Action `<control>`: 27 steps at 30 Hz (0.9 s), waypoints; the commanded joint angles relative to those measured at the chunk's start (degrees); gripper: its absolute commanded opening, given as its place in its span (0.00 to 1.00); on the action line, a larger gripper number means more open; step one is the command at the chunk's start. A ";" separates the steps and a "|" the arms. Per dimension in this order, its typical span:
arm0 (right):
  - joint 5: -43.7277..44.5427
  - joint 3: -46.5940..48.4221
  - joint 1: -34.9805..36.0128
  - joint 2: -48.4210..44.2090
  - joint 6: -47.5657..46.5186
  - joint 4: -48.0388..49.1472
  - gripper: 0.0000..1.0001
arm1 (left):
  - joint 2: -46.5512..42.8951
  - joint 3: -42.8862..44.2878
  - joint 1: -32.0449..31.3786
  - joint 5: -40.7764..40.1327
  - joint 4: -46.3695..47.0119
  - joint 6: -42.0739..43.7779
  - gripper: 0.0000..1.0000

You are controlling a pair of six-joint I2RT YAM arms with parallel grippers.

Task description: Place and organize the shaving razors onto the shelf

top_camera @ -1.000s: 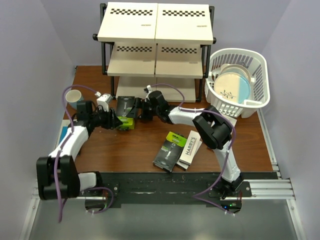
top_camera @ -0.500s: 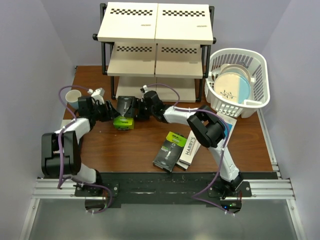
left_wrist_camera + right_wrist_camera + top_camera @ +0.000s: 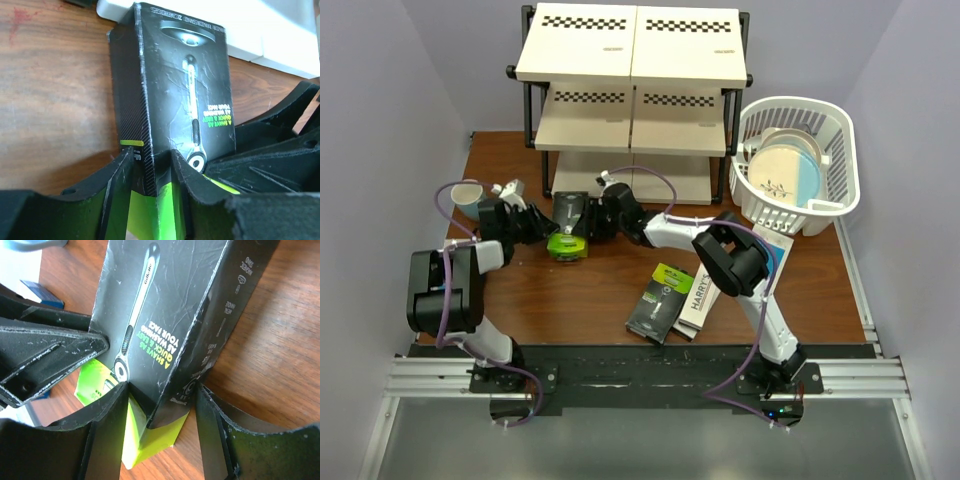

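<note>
- One black razor box with a lime-green end (image 3: 568, 225) is at table level on the wooden table (image 3: 580, 290). It is just in front of the shelf (image 3: 630, 45) and caught between the two arms.
- Long axis: it runs near to far, with the lime end toward the arm bases and the black end toward the bottom board (image 3: 690, 183). Contact with that board cannot be confirmed.
- Left gripper (image 3: 150, 154): it enters from the box's left, and its fingers are closed on the lime end.
- Right gripper (image 3: 161, 387): it enters from the box's right and is clamped across the same end, facing the left one.
- Neither arm is nearer, since both meet the box at its near end.
- Judgement: the bottom tier lies straight beyond the black end, so the coming move is an advance along the long axis with no turn needed.
- Risk: both grips are at one end, so an uneven release could swing the far end off line.
- Outstanding: a second black-and-lime box (image 3: 658, 300) and a HARRY'S box (image 3: 701, 296) lie flat, well apart from the shelf.
</note>
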 commanded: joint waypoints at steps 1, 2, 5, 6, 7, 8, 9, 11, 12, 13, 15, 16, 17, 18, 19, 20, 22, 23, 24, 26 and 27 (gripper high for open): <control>0.94 -1.27 3.79 -3.09 -10.81 0.81 0.21 | -4.26 -5.80 -2.50 7.33 11.35 -5.12 0.17; 1.37 -1.18 4.05 -3.53 -11.60 0.64 0.20 | -5.31 -5.98 -2.76 7.60 12.17 -5.93 0.15; 1.73 -1.09 4.76 -5.38 -14.42 0.55 0.14 | -7.42 -5.98 -3.73 8.04 13.23 -6.81 0.13; 1.73 -1.09 5.02 -5.73 -15.21 0.46 0.13 | -8.04 -5.98 -3.90 8.04 13.67 -7.08 0.13; 1.73 -1.00 5.02 -6.34 -15.48 0.37 0.12 | -8.57 -6.07 -4.17 8.04 14.45 -7.77 0.12; 1.99 -1.17 5.20 -6.52 -15.74 0.20 0.12 | -9.53 -6.07 -4.26 7.95 14.81 -8.13 0.12; 2.34 -1.09 5.37 -6.96 -16.27 0.02 0.11 | -9.89 -5.64 -4.34 7.87 15.25 -8.31 0.11; 3.48 -1.09 5.46 -7.75 -16.71 -0.50 0.11 | -10.07 -4.85 -4.78 7.34 15.78 -8.48 0.11; 3.84 -1.09 5.46 -7.75 -17.32 -0.68 0.11 | -9.81 -4.41 -4.78 7.16 15.95 -8.57 0.11; 4.97 -0.91 5.46 -7.84 -17.67 -1.03 0.11 | -8.67 -3.53 -4.96 7.07 16.48 -8.75 0.11; 5.77 -0.48 5.38 -7.41 -19.51 -1.91 0.10 | -7.52 -2.39 -5.05 6.90 17.62 -8.92 0.11; 6.21 0.22 5.37 -7.14 -20.04 -2.09 0.10 | -6.91 -1.86 -5.14 6.72 18.23 -9.01 0.11; 6.74 0.66 5.11 -6.36 -20.49 -2.61 0.10 | -5.42 -1.24 -5.22 6.55 18.33 -8.93 0.11; 7.09 1.10 4.76 -6.00 -20.84 -2.79 0.09 | -4.63 -0.02 -5.22 6.37 18.50 -9.19 0.11; 7.53 2.07 4.50 -5.56 -21.10 -2.88 0.09 | -3.05 0.51 -5.22 6.37 19.11 -9.54 0.12; 8.66 2.60 4.23 -5.04 -21.54 -3.23 0.09 | -2.17 1.13 -5.40 6.20 19.55 -9.63 0.12; 9.72 4.26 3.62 -3.80 -22.77 -3.67 0.09 | 0.72 2.97 -5.49 5.76 20.61 -9.80 0.13; 10.25 4.79 3.44 -3.54 -23.21 -3.85 0.09 | 1.79 3.76 -5.57 5.76 20.70 -9.63 0.13; 10.78 5.58 3.01 -2.93 -24.26 -3.93 0.09 | 2.84 5.25 -5.58 5.15 20.70 -9.80 0.13; 11.22 6.29 2.65 -2.57 -25.06 -4.20 0.08 | 4.52 6.14 -5.66 4.35 22.10 -10.68 0.13; 11.22 6.56 2.21 -2.48 -25.49 -4.29 0.08 | 4.96 7.19 -5.75 4.00 22.28 -10.86 0.13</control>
